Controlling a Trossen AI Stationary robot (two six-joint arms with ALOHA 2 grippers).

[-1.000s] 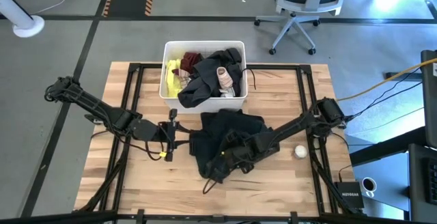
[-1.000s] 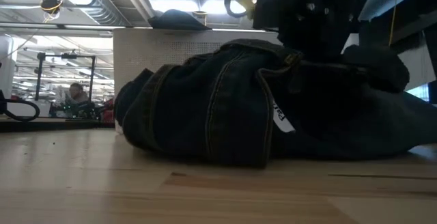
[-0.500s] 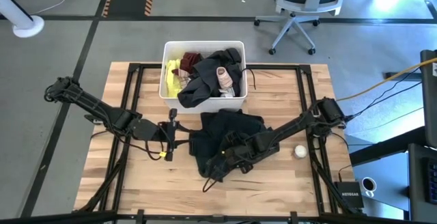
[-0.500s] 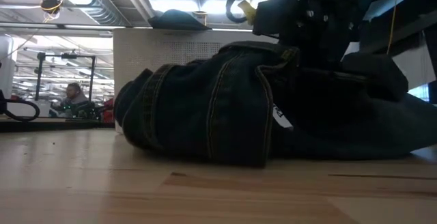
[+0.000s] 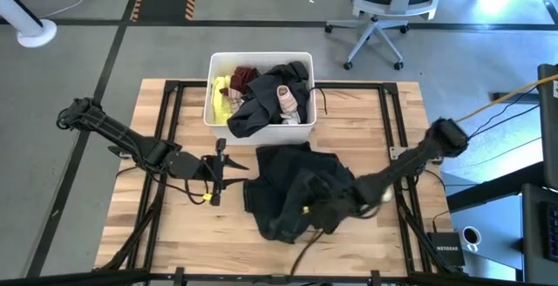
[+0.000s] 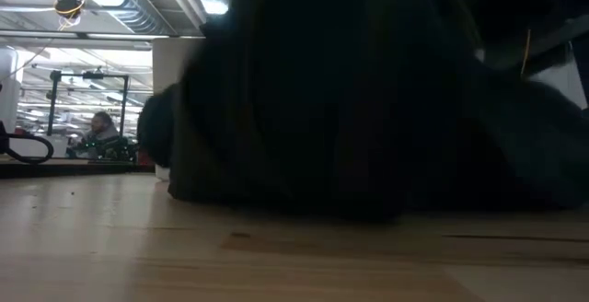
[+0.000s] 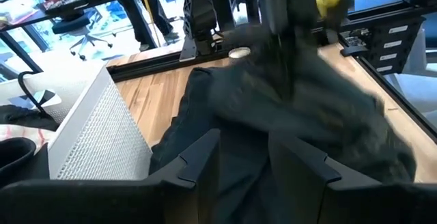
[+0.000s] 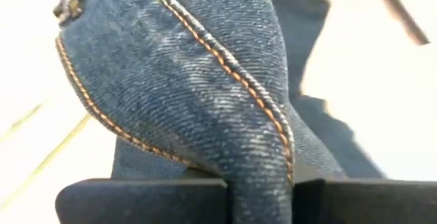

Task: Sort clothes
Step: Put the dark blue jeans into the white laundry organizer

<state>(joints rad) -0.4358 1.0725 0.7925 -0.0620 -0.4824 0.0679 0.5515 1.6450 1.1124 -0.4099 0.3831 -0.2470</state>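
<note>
Once the right gripper (image 5: 316, 209) had clamped the dark denim jeans (image 5: 292, 190), lifting could begin; left gripper (image 5: 220, 171) waited half-open.

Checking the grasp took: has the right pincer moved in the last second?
Yes. The right pincer, shut on the jeans, has pulled away from the bin, toward the table's near edge.

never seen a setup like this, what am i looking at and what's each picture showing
Two robot arms work at a wooden table, sorting clothes. One picture looks down from above, one sits level with the tabletop, and one rides on each arm's wrist. A white bin at the far edge holds mixed clothes. Dark jeans lie in a heap mid-table. The right pincer is shut on a fold of the jeans, seen close in its wrist picture. The left pincer waits beside the heap, holding nothing.
</note>
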